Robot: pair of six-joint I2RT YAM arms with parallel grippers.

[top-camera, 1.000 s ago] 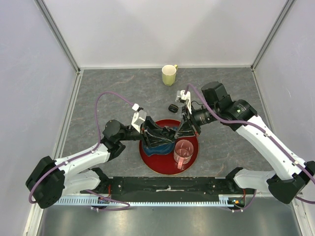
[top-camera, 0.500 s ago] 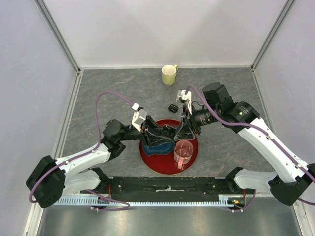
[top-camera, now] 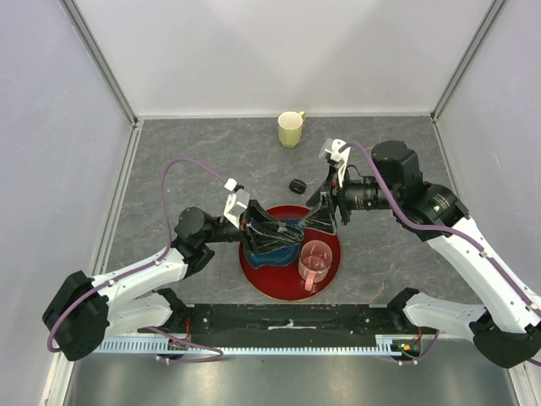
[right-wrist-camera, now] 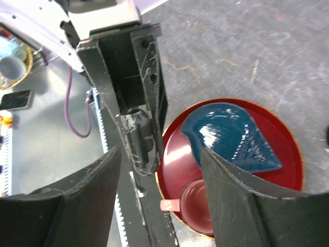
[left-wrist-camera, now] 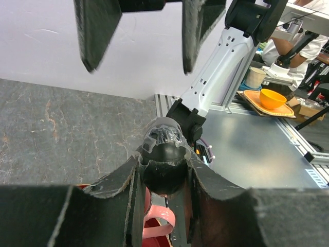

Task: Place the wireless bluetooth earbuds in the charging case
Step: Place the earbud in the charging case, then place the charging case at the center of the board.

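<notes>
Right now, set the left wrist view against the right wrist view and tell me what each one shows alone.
Only the left wrist view: the right arm's white link and an orange bowl off the table.

Only the right wrist view: the blue teardrop-shaped dish lying on the round red plate.

Both: the small black rounded charging case clamped in the left hand, the open right hand, and part of the pink translucent cup.
</notes>
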